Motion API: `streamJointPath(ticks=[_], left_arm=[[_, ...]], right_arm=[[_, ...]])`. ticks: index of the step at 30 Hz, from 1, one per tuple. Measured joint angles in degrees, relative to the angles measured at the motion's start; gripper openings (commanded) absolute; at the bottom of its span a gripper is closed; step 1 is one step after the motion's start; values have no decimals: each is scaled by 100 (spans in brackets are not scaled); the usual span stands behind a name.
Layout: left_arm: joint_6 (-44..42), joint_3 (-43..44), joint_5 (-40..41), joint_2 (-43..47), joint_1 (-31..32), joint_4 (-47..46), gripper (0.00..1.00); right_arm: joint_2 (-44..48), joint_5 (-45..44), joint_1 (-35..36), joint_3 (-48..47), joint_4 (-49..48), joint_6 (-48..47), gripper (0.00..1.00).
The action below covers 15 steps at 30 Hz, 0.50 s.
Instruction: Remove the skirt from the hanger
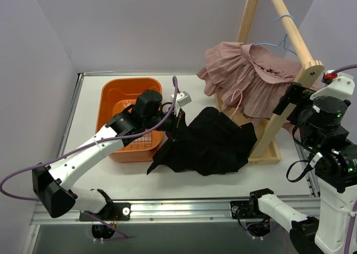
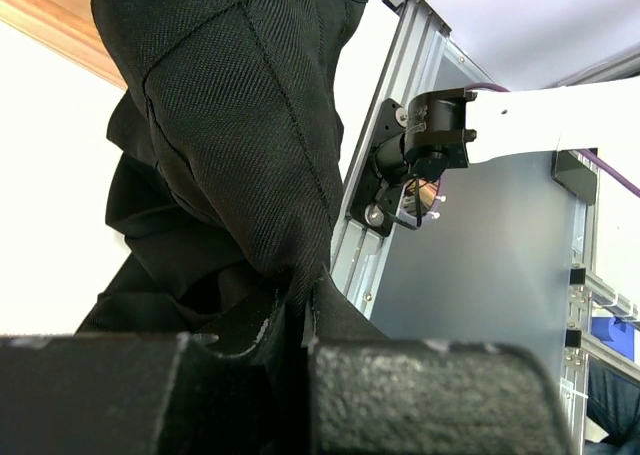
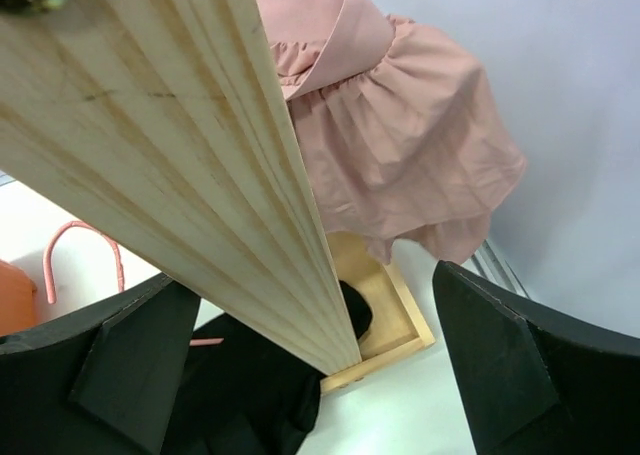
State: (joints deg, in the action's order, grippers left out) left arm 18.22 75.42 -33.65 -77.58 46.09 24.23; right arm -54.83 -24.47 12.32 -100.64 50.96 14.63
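black skirt point(image 1: 215, 145) lies in a heap on the table point(image 1: 184, 184), beside the orange tub point(image 1: 111, 103). the left claw point(image 1: 177, 123) is closed, pinching its edge. the right claw point(image 1: 291, 100) is open wide, with a leg of the wood rack point(image 1: 277, 123) between its fingers. a pink skirt point(image 1: 251, 78) hangs on the rack.

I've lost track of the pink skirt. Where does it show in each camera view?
Top external: pink skirt at upper right, hanging on the wooden rack.
Left wrist: not in it.
Right wrist: pink skirt from upper centre to right, behind the rack's beam.
Shared landmark: the black garment, seen in all three views, fills the left wrist's left side and lies bottom centre in the right wrist.
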Motion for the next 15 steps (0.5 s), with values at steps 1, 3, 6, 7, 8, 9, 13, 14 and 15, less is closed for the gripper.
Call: streamJointPath(ticks=[1, 3, 6, 7, 8, 9, 13, 14, 15], left_arm=[[-17, 7, 0, 2, 0, 15, 2], [-61, 28, 4, 0, 0, 50, 2], [-127, 48, 7, 2, -2, 90, 2], [-153, 48, 7, 2, -7, 107, 2], [-188, 50, 7, 2, -9, 133, 2], [-205, 50, 7, 2, -15, 153, 2], [-245, 50, 4, 2, -48, 216, 2], [-249, 50, 4, 2, -50, 216, 2], [-249, 50, 2, 2, -50, 216, 2]], right_arm=[[-24, -26, 22, -46, 39, -15, 93], [-74, 11, 44, -197, 164, -28, 94], [-175, 168, 42, -645, 435, 0, 95], [-234, 212, 42, -890, 542, 17, 95], [-280, 247, 42, -1132, 612, 39, 96], [-313, 286, 39, -1364, 697, 57, 96], [-326, 393, 9, -2203, 898, 94, 97], [-313, 404, 4, -2350, 911, 92, 97], [-308, 428, -2, -2487, 922, 87, 96]])
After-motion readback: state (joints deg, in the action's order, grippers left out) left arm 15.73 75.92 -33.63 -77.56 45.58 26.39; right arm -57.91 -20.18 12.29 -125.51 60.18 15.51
